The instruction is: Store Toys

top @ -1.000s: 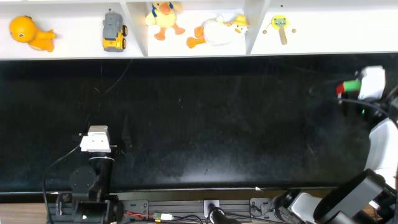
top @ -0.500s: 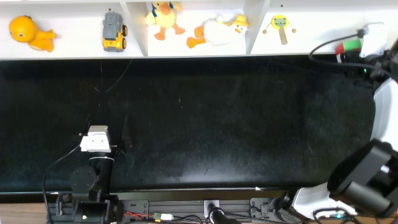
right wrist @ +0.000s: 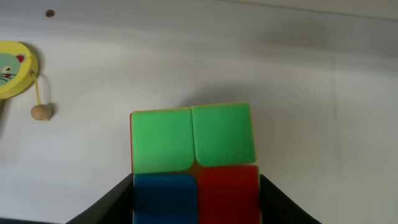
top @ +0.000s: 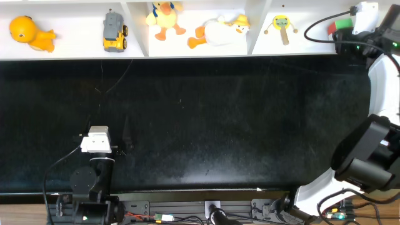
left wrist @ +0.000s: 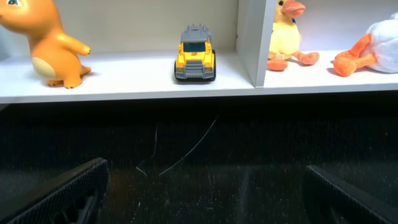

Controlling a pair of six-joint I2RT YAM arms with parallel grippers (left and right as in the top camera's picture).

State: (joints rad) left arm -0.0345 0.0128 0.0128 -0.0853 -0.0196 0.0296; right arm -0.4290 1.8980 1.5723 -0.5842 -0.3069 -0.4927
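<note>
A colour cube [right wrist: 193,155] with green, blue and red faces sits between the fingers of my right gripper [right wrist: 196,208], which is shut on it. In the top view that gripper [top: 340,31] holds the cube [top: 342,26] over the white floor of the shelf's rightmost compartment [top: 319,44]. A yellow rattle drum [right wrist: 15,68] with a bead on a string lies in the same compartment, apart from the cube. My left gripper [left wrist: 205,199] stands open and empty well above the black table, facing the shelf; in the top view the left gripper [top: 98,139] is at the near left.
On the shelf [top: 187,51] stand an orange toy animal [top: 31,32], a yellow truck [top: 115,32], a yellow plush duck [top: 165,19] and a white plush duck [top: 219,31]. White dividers [top: 137,25] separate the compartments. The black table [top: 219,125] spreads in front.
My right arm has carried the cube from the table's right edge up and leftward into the shelf's rightmost compartment. The left arm has not moved.
</note>
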